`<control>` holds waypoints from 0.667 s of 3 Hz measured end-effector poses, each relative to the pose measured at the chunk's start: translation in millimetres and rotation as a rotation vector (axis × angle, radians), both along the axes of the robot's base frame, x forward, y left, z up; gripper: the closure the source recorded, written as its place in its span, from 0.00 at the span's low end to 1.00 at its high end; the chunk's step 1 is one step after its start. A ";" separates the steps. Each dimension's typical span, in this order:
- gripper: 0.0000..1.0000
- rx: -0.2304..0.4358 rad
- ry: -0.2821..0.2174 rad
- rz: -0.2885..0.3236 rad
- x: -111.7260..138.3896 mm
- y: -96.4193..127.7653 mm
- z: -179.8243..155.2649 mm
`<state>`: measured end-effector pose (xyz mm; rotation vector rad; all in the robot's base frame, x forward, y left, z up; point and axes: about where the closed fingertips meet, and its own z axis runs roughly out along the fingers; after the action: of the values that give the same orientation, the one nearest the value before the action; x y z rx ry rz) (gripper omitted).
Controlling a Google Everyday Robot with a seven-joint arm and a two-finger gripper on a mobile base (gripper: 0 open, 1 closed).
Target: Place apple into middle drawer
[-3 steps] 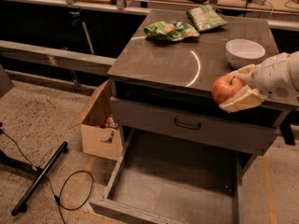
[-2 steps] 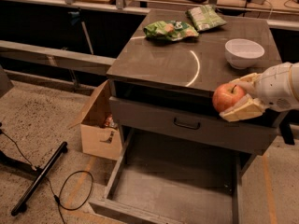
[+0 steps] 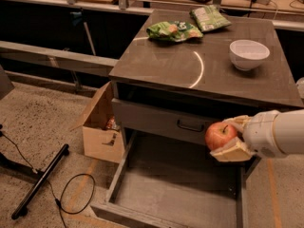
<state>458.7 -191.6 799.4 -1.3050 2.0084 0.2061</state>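
My gripper (image 3: pixel 229 137) comes in from the right, its cream fingers (image 3: pixel 232 152) shut on the red-orange apple (image 3: pixel 220 135). It holds the apple in the air above the right rear part of the open middle drawer (image 3: pixel 180 189), a wide grey metal box pulled out of the cabinet with a bare floor. The apple hangs just in front of the closed upper drawer front with its black handle (image 3: pixel 191 126).
The cabinet top (image 3: pixel 166 65) bears a white bowl (image 3: pixel 249 54) at the right and two green snack bags (image 3: pixel 174 31) at the back. An open cardboard box (image 3: pixel 100 127) stands on the floor left of the cabinet. A black stand leg and cable (image 3: pixel 40 182) lie at the lower left.
My gripper has moved down with the apple, from the level of the cabinet top's front edge to in front of the upper drawer, above the open drawer.
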 end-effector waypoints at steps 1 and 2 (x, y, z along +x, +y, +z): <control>1.00 0.029 0.044 -0.028 -24.5 10.8 -45.0; 1.00 0.066 0.068 -0.008 -33.3 29.9 -89.6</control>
<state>425.4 -161.8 709.7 -1.2638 2.0461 0.3142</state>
